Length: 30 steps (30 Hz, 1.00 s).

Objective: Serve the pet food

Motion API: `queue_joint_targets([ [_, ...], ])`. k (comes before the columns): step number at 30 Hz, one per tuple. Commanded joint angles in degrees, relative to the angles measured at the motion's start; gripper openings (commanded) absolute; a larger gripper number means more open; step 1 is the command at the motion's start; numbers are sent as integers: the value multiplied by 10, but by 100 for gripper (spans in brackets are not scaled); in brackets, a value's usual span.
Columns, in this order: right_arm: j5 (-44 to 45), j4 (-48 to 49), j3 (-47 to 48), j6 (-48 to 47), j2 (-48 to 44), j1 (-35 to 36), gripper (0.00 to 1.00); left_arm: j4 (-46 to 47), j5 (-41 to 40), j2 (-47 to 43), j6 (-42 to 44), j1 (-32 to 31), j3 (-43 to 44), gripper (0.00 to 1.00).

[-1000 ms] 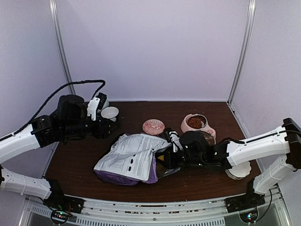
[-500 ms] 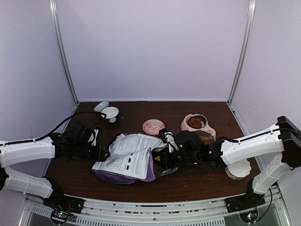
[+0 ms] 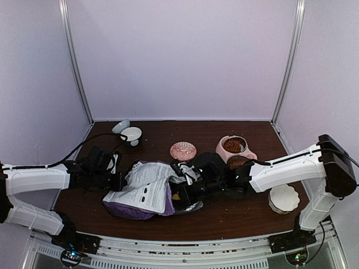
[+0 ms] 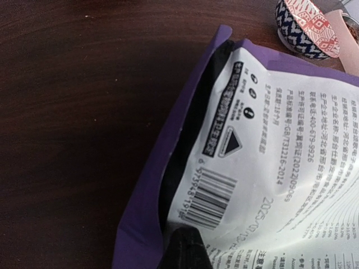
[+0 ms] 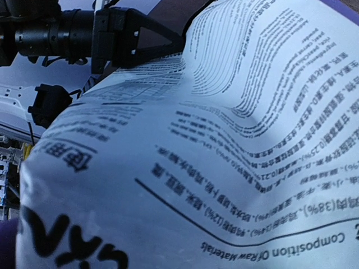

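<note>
A dark brown wooden table point(image 3: 162, 130) sits inside pale lilac walls point(image 3: 179, 56). Silvery metal posts point(image 3: 76, 61) mark the two back corners. The light is soft and even.

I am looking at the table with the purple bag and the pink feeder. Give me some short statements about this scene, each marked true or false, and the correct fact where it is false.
1. The bag lies with its white printed side up. True.
2. Both bowls of the pink feeder are empty. False: brown pet food is in them.
3. The patterned dish stands farther from the arm bases than the bag. True.
4. The white scalloped dish holds pet food. False: no food shows in it.
5. The left hand is at the feeder. False: it is at the bag's left edge.
</note>
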Motion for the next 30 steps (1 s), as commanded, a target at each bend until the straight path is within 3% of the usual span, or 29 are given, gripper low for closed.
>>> queue_joint_targets([
  [1, -179, 8, 8, 1, 9, 23, 11, 18, 31, -6, -1, -4, -3, 0],
  [9, -219, 112, -28, 111, -44, 7, 11, -1, 16, -25, 2, -4, 15, 0],
  [17, -184, 190, -71, 241, -113, -23, 11, -99, -10, -63, 72, -5, 102, 56],
  [20, -176, 221, -86, 279, -122, -31, 11, -132, 12, -78, 107, -7, 156, 64],
  [24, -165, 261, -104, 310, -132, -36, 11, -174, 83, -89, 135, -24, 241, 68],
  [30, -147, 321, -134, 352, -151, -39, 12, -210, 161, -67, 150, -104, 331, 73],
])
